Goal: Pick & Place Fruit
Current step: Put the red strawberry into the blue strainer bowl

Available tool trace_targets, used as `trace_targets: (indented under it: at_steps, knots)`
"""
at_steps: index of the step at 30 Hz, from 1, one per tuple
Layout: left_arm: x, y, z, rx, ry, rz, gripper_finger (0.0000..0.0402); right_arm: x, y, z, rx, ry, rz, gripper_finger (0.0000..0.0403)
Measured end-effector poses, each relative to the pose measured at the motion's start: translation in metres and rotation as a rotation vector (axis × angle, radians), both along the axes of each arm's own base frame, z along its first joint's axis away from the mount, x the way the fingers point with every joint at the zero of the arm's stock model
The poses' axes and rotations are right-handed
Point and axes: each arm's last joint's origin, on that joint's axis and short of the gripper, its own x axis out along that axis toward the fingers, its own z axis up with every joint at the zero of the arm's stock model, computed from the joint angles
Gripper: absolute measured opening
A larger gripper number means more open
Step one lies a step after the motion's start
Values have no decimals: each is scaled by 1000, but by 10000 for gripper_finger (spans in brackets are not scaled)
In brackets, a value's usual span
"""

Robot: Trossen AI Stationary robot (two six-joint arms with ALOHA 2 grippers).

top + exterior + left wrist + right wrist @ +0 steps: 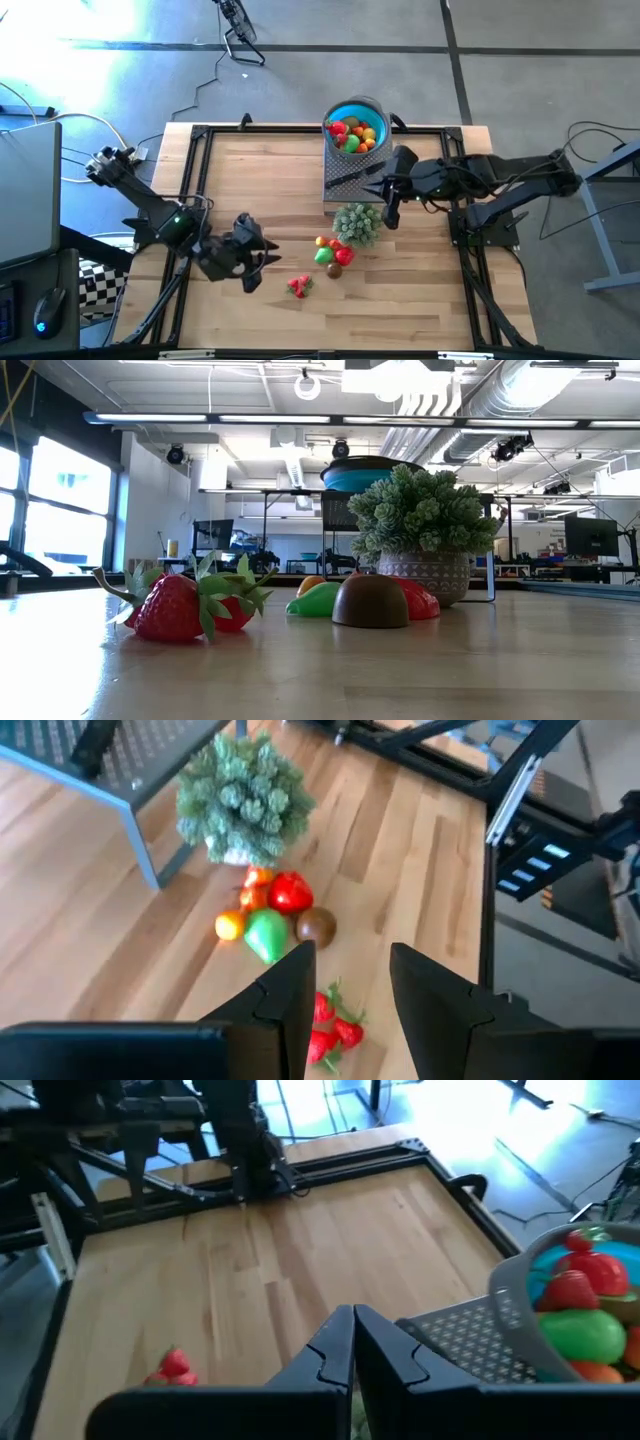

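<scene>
Red strawberries lie on the wooden table near its front. To their right lies a small heap of fruit: a green one, a red one, a brown one and orange ones. More fruit fills the blue bowl at the far edge. My left gripper hovers open just left of the strawberries, with nothing between its fingers. Beside the bowl's stand, over the plant, my right gripper hangs shut and empty.
The bowl stands on a grey perforated metal stand with a dark long object on it. A pale green bushy plant in a pot stands right behind the fruit heap. A black frame borders the table.
</scene>
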Motion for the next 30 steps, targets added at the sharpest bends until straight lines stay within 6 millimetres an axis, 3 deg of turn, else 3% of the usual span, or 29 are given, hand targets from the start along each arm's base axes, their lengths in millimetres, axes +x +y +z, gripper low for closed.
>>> trace_targets:
  at_steps: [13,19,30]
  knots:
    - [20,-25,-29,-168,64,109,127,6,13,-10,-1,57,45,4]
    - [33,-37,-44,-233,97,97,127,4,16,-12,-10,83,60,4]
    - [39,-51,-65,-363,245,75,127,5,18,-15,-28,114,70,4]
